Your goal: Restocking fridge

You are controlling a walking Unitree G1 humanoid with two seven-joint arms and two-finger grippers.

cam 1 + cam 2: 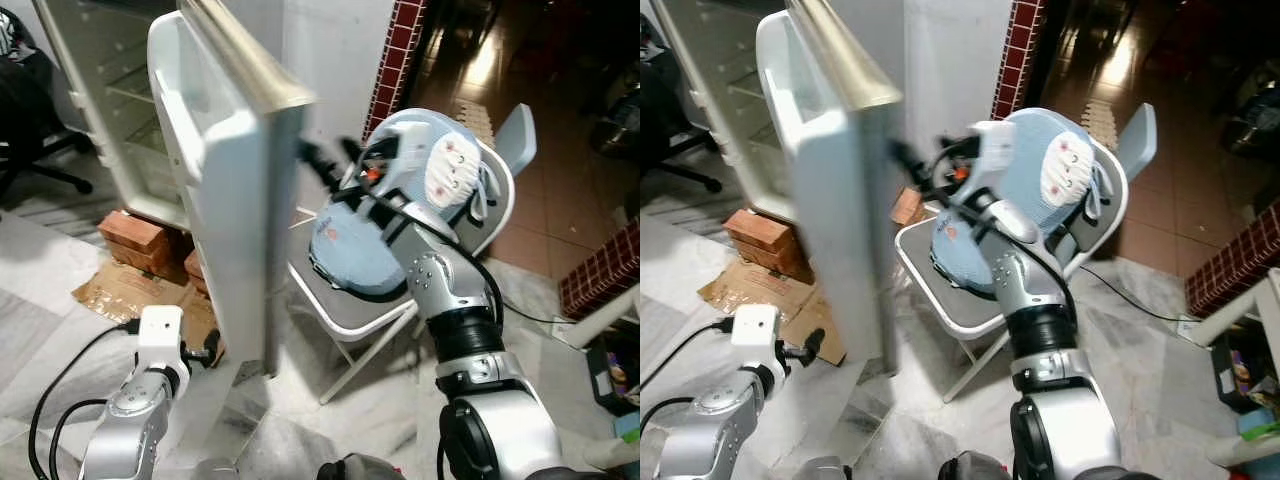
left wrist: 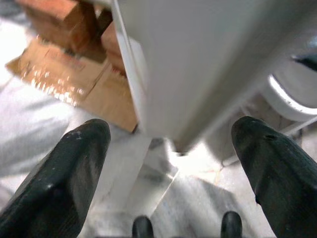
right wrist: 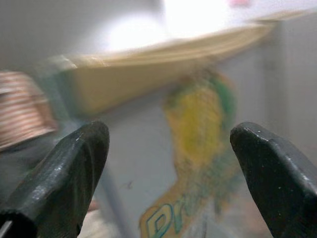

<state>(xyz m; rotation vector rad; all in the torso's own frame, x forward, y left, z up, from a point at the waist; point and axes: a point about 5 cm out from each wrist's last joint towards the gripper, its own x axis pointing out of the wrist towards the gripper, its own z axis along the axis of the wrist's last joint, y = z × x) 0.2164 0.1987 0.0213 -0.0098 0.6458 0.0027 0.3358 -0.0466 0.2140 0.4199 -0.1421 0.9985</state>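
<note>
The open fridge door (image 1: 225,170) stands edge-on between the arms, leaving the shelves (image 1: 120,85) open to its left. To its right a folding chair (image 1: 350,310) crowds the floor, just beside bricks (image 1: 135,235).

At my two o'clock I see a folding chair (image 1: 365,320) carrying a pale blue cushion (image 1: 400,205). At ten o'clock, bricks (image 1: 140,240) rest on flattened cardboard (image 1: 115,290).

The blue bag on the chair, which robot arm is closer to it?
The right. Its end effector reaches out just above the blue bag toward the fridge door; the left end effector hangs low by the door's bottom, across from the chair.
</note>
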